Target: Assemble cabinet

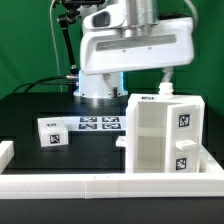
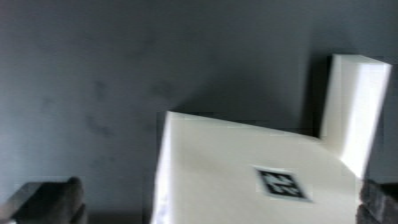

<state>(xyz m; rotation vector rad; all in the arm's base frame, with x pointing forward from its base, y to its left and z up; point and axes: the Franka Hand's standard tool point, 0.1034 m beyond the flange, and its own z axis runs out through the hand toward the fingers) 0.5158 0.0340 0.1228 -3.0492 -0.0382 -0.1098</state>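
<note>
The white cabinet (image 1: 160,135) stands upright at the exterior view's right, with black-and-white tags on its side. A small white block with a tag (image 1: 52,132) lies apart on the dark table at the exterior view's left. My gripper (image 1: 164,88) hangs just above the cabinet's top. In the wrist view my gripper (image 2: 214,205) is open, its dark fingers (image 2: 50,200) standing wide at both sides of a white tagged cabinet face (image 2: 231,165). There is a gap between the fingers and that face. A narrow white panel (image 2: 356,100) rises beside it.
The marker board (image 1: 98,125) lies flat on the table between the small block and the cabinet. A low white rail (image 1: 100,185) runs along the front and turns up the exterior view's left edge. The arm's base (image 1: 100,90) stands behind the marker board.
</note>
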